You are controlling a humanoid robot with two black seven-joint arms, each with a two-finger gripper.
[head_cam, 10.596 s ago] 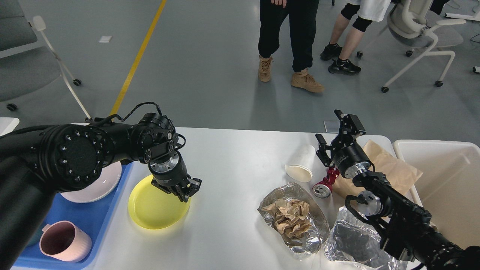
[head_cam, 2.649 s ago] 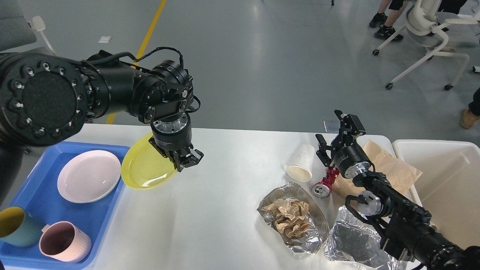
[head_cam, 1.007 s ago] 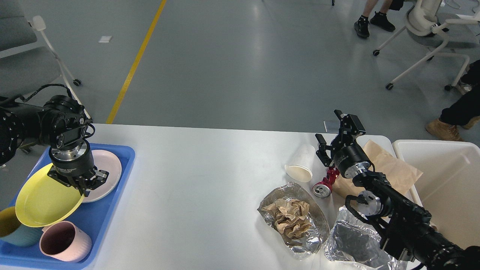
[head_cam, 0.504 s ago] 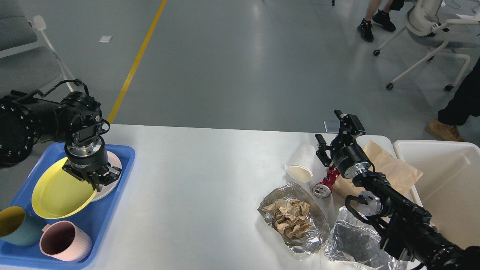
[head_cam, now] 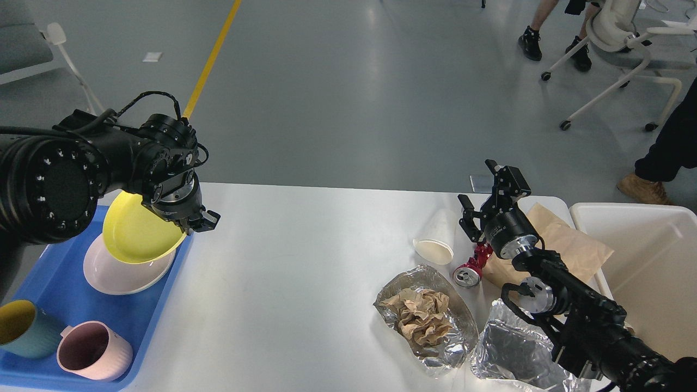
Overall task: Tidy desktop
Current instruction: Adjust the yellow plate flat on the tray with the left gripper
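The smooth white tabletop (head_cam: 305, 283) fills the lower part of the head view. The left gripper (head_cam: 197, 222) pinches the rim of a round yellow plate (head_cam: 136, 234), tilted over a pale pink plate (head_cam: 117, 275) in the blue plastic tray (head_cam: 54, 277). The right gripper (head_cam: 479, 190) has its fingers spread wide, holding nothing, near a white paper cup (head_cam: 435, 239), a red can (head_cam: 471, 269) and crinkly shiny foil (head_cam: 435, 337).

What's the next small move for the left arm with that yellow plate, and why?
Probably lower and release: the left end effector holds the round yellow plastic plate tilted above the round white plate in the blue rectangular plastic tray, so it only needs setting down.
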